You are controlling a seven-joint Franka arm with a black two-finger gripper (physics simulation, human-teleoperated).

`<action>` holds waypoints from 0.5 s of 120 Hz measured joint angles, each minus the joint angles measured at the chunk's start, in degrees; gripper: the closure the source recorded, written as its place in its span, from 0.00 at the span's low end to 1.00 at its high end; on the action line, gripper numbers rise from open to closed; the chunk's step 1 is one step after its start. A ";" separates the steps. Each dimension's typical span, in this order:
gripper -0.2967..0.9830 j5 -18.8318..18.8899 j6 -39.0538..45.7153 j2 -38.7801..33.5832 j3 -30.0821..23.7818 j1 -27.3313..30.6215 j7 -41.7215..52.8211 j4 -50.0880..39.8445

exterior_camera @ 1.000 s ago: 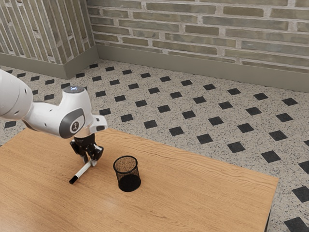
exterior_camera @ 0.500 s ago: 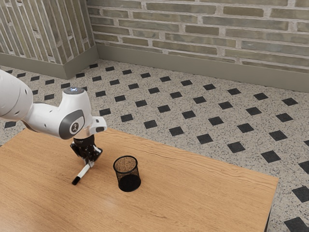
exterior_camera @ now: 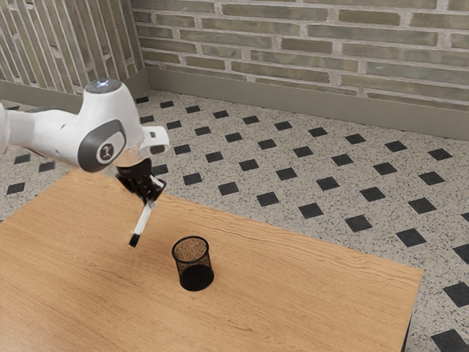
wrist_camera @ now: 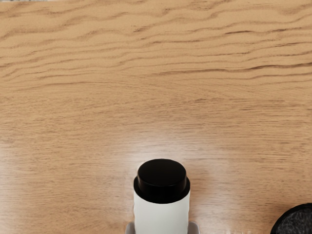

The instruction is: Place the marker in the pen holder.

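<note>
With twelve o'clock at the top of the exterior view, your arm comes in from nine o'clock and ends in the claw, which is closed down to the marker's thickness, one finger pressed to each side of it. The marker hangs above the table, its black end lowest and pointing to about seven o'clock. Because it leans and you grip it near the upper end, a knock there could swing it in your grasp or pull it loose. The pen cup sits at about five o'clock from the claw, so if you line up the claw rather than that black end, the marker could catch the rim or miss the mouth on the nine o'clock side. Travel too low and you may push the cup over. Against half a second ago, your arm and claw are higher and a little toward two o'clock; the marker has risen with them, and it hangs steeper than the flatter slant it had. The cup stands where it did, upright and without the marker.
</note>
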 joint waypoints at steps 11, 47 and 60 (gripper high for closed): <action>0.82 -1.36 -0.65 -1.37 -0.44 -2.54 -0.14 0.09; 0.82 -4.53 -1.53 -3.46 -0.99 -8.13 -0.53 1.22; 0.82 -4.80 -1.63 -3.21 -1.00 -7.06 -0.65 2.40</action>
